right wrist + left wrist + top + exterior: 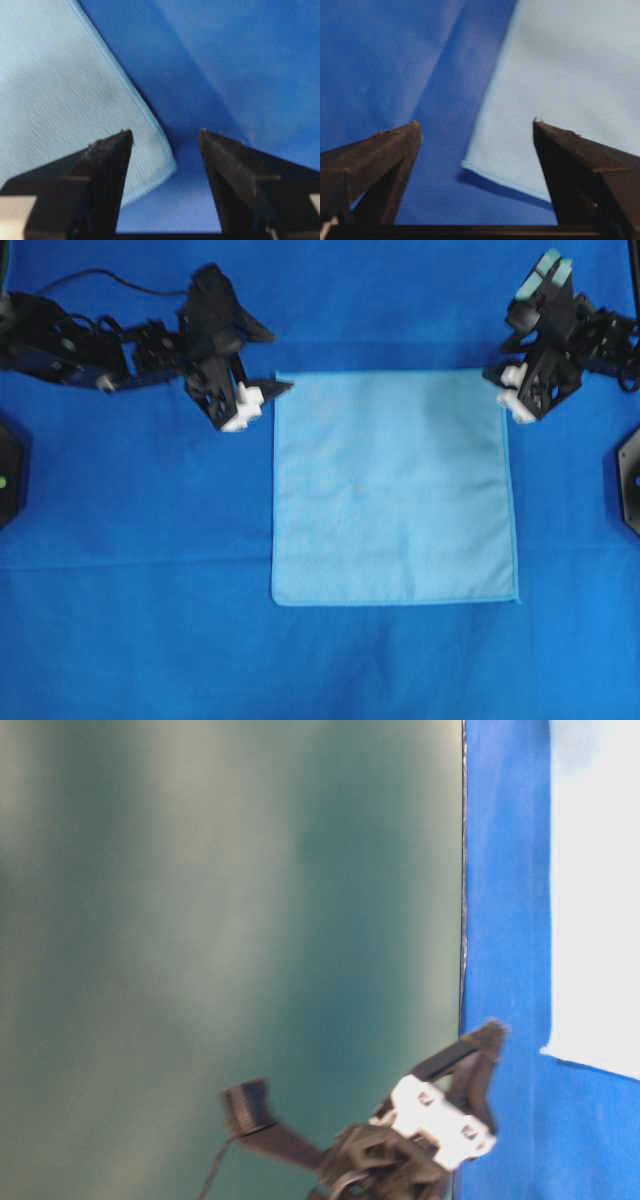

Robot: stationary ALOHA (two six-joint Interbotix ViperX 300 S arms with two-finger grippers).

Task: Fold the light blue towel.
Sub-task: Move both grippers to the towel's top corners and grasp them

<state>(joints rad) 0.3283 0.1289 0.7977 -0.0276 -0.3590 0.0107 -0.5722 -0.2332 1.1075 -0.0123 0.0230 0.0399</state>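
Observation:
The light blue towel lies flat and square on the deep blue sheet, with its hem showing along the edges. My left gripper hovers at its far left corner, jaws open and empty. In the left wrist view that corner of the towel lies between the spread fingers of the gripper, slightly raised with a shadow under it. My right gripper hovers at the far right corner, also open and empty. The right wrist view has the rounded towel corner just inside the left finger of the gripper.
The royal-blue sheet covers the whole table. Black arm bases sit at the left edge and the right edge. A thin cable runs behind the left arm. A green wall fills the table-level view.

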